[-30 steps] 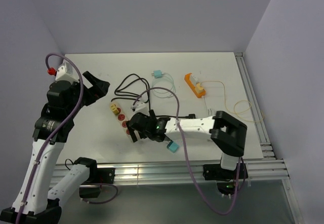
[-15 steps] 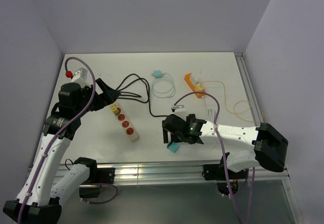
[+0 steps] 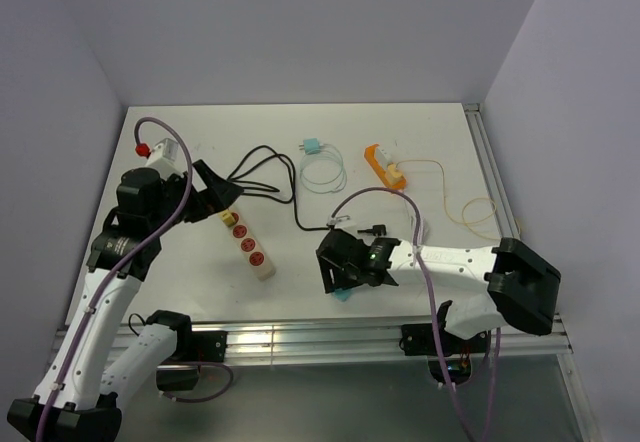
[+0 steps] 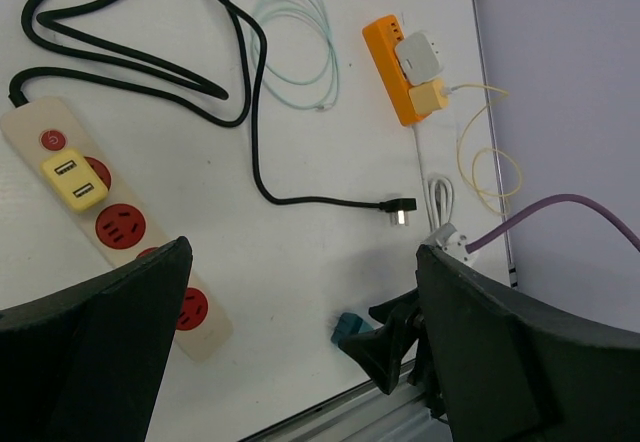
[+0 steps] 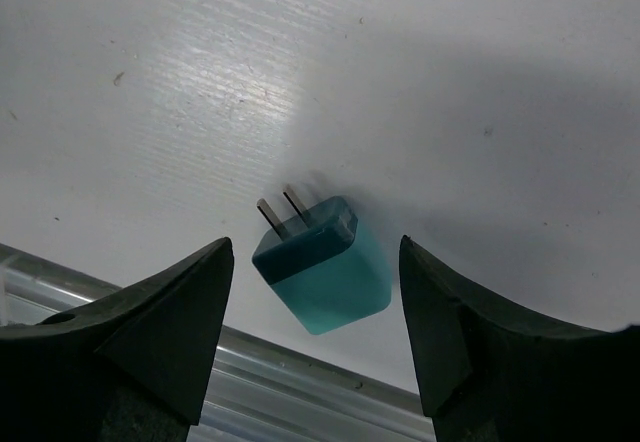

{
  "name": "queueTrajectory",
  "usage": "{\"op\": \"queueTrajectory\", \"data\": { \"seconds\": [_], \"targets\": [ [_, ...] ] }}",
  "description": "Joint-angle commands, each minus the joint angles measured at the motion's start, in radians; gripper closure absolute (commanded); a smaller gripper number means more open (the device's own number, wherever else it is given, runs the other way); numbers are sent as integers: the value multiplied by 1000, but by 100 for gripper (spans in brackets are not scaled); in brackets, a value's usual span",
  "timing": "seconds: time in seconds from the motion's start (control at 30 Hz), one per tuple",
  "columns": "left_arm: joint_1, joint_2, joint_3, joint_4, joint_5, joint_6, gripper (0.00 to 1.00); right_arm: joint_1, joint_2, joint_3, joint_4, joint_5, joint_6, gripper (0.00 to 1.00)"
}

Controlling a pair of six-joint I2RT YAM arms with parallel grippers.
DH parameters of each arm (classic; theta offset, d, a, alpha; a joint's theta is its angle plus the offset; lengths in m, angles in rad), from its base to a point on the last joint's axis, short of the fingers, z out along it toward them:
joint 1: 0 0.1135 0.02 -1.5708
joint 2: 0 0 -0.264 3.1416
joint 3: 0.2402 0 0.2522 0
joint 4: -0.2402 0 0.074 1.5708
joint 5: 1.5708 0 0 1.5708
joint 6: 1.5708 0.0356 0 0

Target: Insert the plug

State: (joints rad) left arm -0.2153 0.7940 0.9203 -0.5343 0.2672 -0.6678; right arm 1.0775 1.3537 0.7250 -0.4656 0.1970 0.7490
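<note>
Right hand (image 5: 315, 247) straddles plug (image 5: 322, 267); only wrist shows prongs (image 5: 283, 210).

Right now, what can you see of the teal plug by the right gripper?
The teal plug is a rounded cube, glossy plastic by the look, darker at the face with two flat metal prongs. No cable shows on it. It lies on its side on the white table near the front edge. The open right gripper straddles it without touching.

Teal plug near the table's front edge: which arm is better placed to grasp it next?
Right. The right gripper hangs open directly above the teal plug, one finger on each side. The left gripper, also open, is near the power strip, well away from the plug.
</note>
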Motion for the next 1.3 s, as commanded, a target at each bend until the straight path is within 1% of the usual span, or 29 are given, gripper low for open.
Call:
{"op": "queueTrajectory", "data": {
  "seconds": [0.0, 0.13, 0.17, 0.23, 0.3, 0.33, 0.37, 0.43, 0.47, 0.57, 0.6, 0.67, 0.7, 0.77, 0.8, 0.87, 0.9, 0.93, 0.97, 1.0, 1.07, 1.13, 1.17, 1.2, 1.27],
  "targets": [
    [2, -22, -4, 39, 30, 25, 1, 7, 31, 11, 34, -37, -54, 27],
    [2, -10, -9, 40, 50, 33, 2, 7, 73, 21, 28, -59, -71, 32],
    [2, -7, -9, 39, 56, 36, 2, 7, 77, 24, 25, -56, -71, 36],
    [2, 4, -11, 37, 64, 46, 2, 9, 85, 22, 16, -53, -69, 38],
    [2, 11, -17, 36, 70, 54, 3, 9, 88, 25, 7, -45, -62, 47],
    [2, 17, -20, 39, 84, 57, 3, 9, 90, 25, 5, -42, -57, 52],
    [2, 20, -21, 43, 90, 60, 7, 7, 90, 25, 4, -36, -54, 65],
    [2, 28, -28, 48, 102, 65, 9, 2, 96, 36, 10, -13, -37, 86],
    [1, 30, -31, 53, 110, 65, 12, -8, 99, 53, 18, -13, -31, 100],
    [-7, 28, -43, 82, 116, 57, 22, -45, 88, 105, 68, -51, 7, 100],
    [-9, 25, -52, 105, 115, 42, 24, -75, 61, 116, 111, -56, 41, 100],
    [-21, 1, -69, 132, 101, 22, 26, -106, 26, 138, 162, -82, 85, 100],
    [-27, -13, -93, 155, 71, -2, 26, -138, 7, 145, 223, -100, 134, 100],
    [-54, -65, -126, 230, 26, -22, 25, -171, -42, 166, 290, -148, 183, 100],
    [-67, -84, -159, 256, -21, -35, 27, -191, -63, 175, 333, -149, 243, 100],
    [-102, -136, -190, 339, -81, -45, 30, -198, -71, 217, 364, -157, 300, 100],
    [-116, -165, -217, 365, -106, -33, 32, -202, -73, 227, 381, -163, 376, 100],
    [-145, -176, -233, 429, -143, -23, 32, -209, -73, 234, 407, -174, 412, 100],
    [-159, -185, -244, 450, -160, -10, 32, -211, -77, 231, 436, -182, 453, 100],
    [-173, -188, -253, 467, -172, 17, 32, -212, -83, 229, 480, -180, 549, 100],
    [-206, -188, -256, 506, -207, 43, 31, -211, -84, 235, 536, -189, 652, 100],
    [-235, -188, -265, 525, -227, 65, 30, -203, -84, 249, 568, -162, 710, 100],
    [-245, -190, -274, 587, -235, 68, 30, -191, -85, 266, 581, -137, 734, 100],
    [-254, -193, -285, 614, -238, 71, 30, -179, -93, 278, 579, -76, 743, 100],
    [-286, -205, -302, 666, -259, 77, 30, -142, -96, 310, 576, -13, 759, 100]
  ]
}}
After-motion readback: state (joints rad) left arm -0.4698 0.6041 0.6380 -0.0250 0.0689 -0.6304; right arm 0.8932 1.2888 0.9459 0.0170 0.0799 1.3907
